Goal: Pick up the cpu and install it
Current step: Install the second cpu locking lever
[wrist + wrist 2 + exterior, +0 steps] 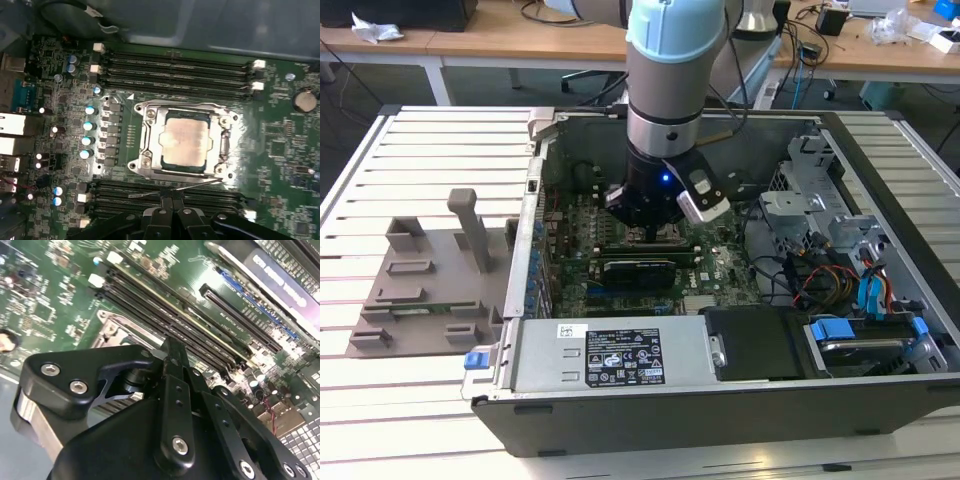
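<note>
A slatted metal workbench (380,330) carries an open computer case (720,400) lying on its side, with wooden desks in the background; a grey fixture (430,290) rests on the bench beyond the case's wall on the exterior view's left. The arm reaches down into the case, and the gripper (655,225) hangs just above the middle of the green motherboard (720,275). In the first wrist view the cpu (185,142) lies flat inside the metal socket frame (145,145) at the centre of the board, between two banks of black memory slots (175,67), its silvery top level with the frame around it. The gripper's fingers (172,205) stand pressed together with nothing between them, their tips over the slot bank at the socket's near edge, just beside the chip and apparently not touching it. Judged from this arrangement, the chip already appears seated in its socket and released; whether the retention lever is latched cannot be told.
</note>
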### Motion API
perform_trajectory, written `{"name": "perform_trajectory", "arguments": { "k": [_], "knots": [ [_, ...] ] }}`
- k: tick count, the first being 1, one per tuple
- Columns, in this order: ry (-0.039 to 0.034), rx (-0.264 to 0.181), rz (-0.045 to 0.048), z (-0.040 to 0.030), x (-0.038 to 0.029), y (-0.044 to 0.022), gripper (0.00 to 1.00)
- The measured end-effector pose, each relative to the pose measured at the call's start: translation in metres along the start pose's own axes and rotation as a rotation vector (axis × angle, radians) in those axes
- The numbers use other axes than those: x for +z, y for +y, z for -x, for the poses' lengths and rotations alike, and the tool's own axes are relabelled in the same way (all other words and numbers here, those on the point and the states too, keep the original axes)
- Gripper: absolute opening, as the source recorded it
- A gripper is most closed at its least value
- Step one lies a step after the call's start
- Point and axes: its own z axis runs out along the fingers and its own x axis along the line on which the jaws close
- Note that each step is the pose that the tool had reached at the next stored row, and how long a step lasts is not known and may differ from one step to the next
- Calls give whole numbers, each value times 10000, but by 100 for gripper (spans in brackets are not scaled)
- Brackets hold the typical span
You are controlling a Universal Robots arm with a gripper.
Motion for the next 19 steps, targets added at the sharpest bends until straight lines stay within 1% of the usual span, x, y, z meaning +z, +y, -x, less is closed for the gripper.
{"name": "perform_trajectory", "arguments": {
  "k": [3, 5, 6, 7, 8, 11, 12, 14, 17, 18, 19],
  "knots": [
    [0, -2, 2, -67, 52, 3, 11],
    [-1, 0, 17, -136, 106, 6, 11],
    [-3, 0, 38, -177, 124, 7, 11],
    [-6, 0, 81, -224, 135, 11, 11],
    [-11, 1, 120, -255, 144, 16, 11],
    [-13, -16, 185, -272, 164, 31, 11],
    [-14, -60, 212, -271, 182, 60, 11],
    [-14, -112, 241, -273, 219, 90, 11],
    [-12, -161, 275, -280, 242, 107, 11],
    [-14, -178, 289, -289, 245, 111, 11],
    [-13, -197, 310, -319, 249, 115, 11]
  ]
}}
